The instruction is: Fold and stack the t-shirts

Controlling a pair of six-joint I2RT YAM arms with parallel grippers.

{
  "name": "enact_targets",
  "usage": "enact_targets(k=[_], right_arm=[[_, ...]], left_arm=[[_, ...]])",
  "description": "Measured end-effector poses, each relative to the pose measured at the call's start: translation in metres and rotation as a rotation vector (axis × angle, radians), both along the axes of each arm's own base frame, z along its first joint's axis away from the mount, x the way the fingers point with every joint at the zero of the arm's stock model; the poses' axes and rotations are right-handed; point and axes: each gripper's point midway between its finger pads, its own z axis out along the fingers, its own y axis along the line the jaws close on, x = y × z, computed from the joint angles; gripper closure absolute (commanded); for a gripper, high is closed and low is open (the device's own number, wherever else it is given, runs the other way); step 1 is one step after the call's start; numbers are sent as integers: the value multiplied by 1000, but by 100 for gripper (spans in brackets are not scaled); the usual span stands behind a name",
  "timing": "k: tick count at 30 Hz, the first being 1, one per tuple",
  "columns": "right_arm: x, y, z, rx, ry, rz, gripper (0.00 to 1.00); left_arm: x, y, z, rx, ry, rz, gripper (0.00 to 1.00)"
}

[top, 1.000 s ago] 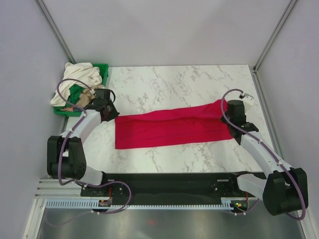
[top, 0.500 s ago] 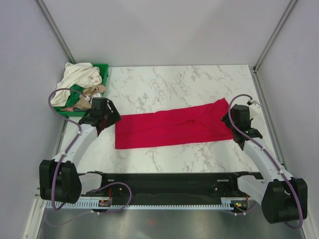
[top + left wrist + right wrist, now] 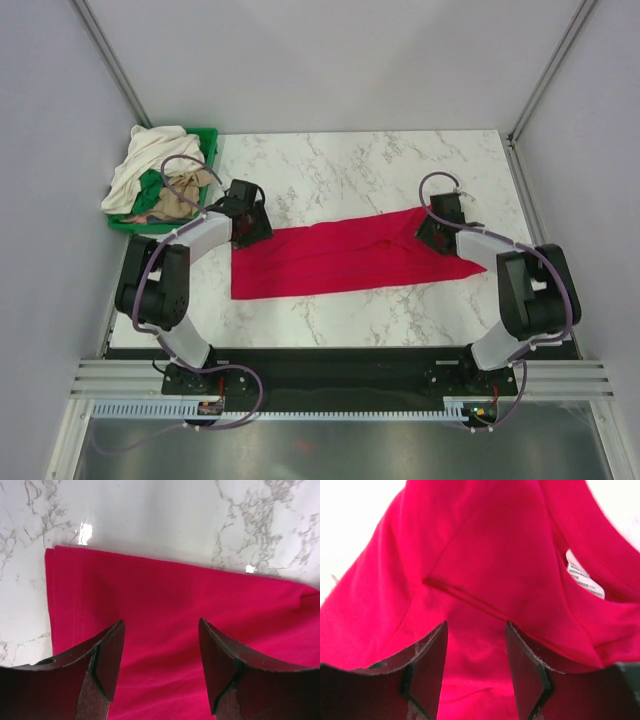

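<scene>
The red t-shirt (image 3: 345,255) was found laid across the middle of the counter (image 3: 340,165) as a long, lengthwise-folded band, with the white neck tag (image 3: 585,577) exposed at its right end. The left gripper (image 3: 160,627) was held over the hemmed left end, jaws apart, nothing clamped. The right gripper (image 3: 476,630) was poised over the collar end, likewise apart. The crosswise fold was judged to be in hand: an end would need pinching and carrying over the other. In the green tray (image 3: 210,140), far left, a cream t-shirt (image 3: 155,155) and a tan t-shirt (image 3: 182,192) were heaped, unfolded.
</scene>
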Motion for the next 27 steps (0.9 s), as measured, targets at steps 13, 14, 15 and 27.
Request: enact_targets(k=[13,14,15,27], right_arm=[[208,58,6,130,-124,69,44],[228,68,6,156,-143,91,43],[249,79,7,186,-172,114,43],[320,215,19,477,-409,434,30]], left_arm=[[-40,-15,-19,-51,73,-50,33],[-51,-21,-18,-74,75,-58,33],[-64,-29,-18,-102,81,-73,33],[-184,-126,-11,-324,162,-257,28]])
